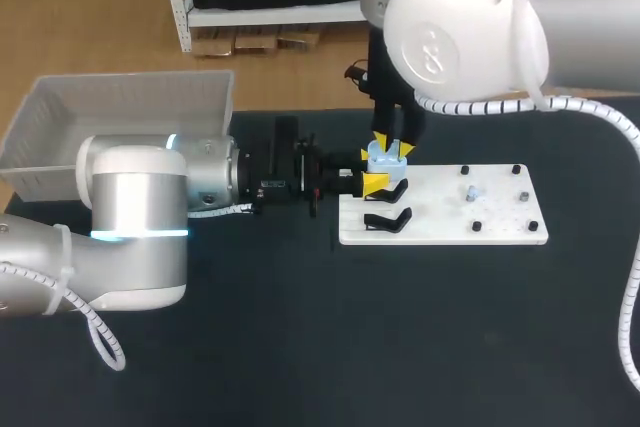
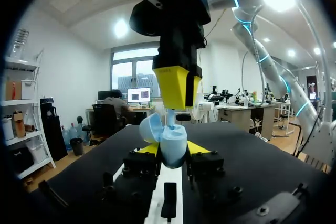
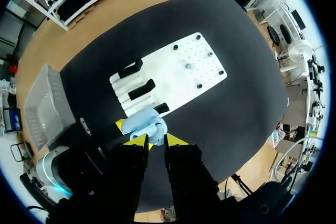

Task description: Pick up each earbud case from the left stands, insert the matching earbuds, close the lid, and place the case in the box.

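Observation:
A light blue earbud case (image 1: 384, 159) with its lid swung open is held upright over the back left corner of the white stand board (image 1: 500, 209). My left gripper (image 1: 370, 171) comes in level from the left and is shut on the case's body (image 2: 173, 148). From straight above, my right gripper (image 2: 176, 85) hangs over the open case, shut on a pale earbud (image 2: 170, 116) whose stem points down into it. Under my right gripper (image 3: 156, 140) lies the case (image 3: 147, 125). Another earbud (image 1: 473, 191) sits on the board's peg field.
Three empty black stands (image 1: 387, 192) (image 1: 388, 219) are on the board's left end, close under the held case. Small black pegs dot the board's right half. The white box (image 1: 120, 107) stands at the table's back left, behind my left arm.

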`<action>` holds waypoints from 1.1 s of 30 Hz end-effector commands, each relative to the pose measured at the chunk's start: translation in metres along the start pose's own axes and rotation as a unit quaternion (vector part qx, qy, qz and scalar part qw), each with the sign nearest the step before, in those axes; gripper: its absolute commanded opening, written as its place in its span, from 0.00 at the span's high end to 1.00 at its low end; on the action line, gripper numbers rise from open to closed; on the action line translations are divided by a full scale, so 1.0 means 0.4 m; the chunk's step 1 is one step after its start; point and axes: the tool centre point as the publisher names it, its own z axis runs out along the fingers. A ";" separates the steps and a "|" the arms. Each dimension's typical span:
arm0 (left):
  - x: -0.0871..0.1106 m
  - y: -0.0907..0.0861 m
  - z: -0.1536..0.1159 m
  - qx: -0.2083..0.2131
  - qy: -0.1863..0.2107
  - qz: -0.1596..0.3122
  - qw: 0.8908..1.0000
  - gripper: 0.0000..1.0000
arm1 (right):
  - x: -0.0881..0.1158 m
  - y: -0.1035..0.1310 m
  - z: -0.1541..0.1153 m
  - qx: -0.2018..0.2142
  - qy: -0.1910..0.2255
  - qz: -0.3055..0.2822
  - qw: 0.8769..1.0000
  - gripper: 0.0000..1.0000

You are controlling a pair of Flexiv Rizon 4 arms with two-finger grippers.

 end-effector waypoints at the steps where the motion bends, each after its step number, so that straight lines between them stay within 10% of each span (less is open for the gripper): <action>1: 0.002 0.000 0.000 -0.001 -0.002 0.001 1.000 1.00 | 0.001 -0.004 0.001 -0.002 0.000 0.000 1.000 1.00; 33: 0.002 0.000 0.000 -0.001 -0.002 0.001 1.000 1.00 | -0.003 0.004 0.037 0.000 0.016 0.003 1.000 1.00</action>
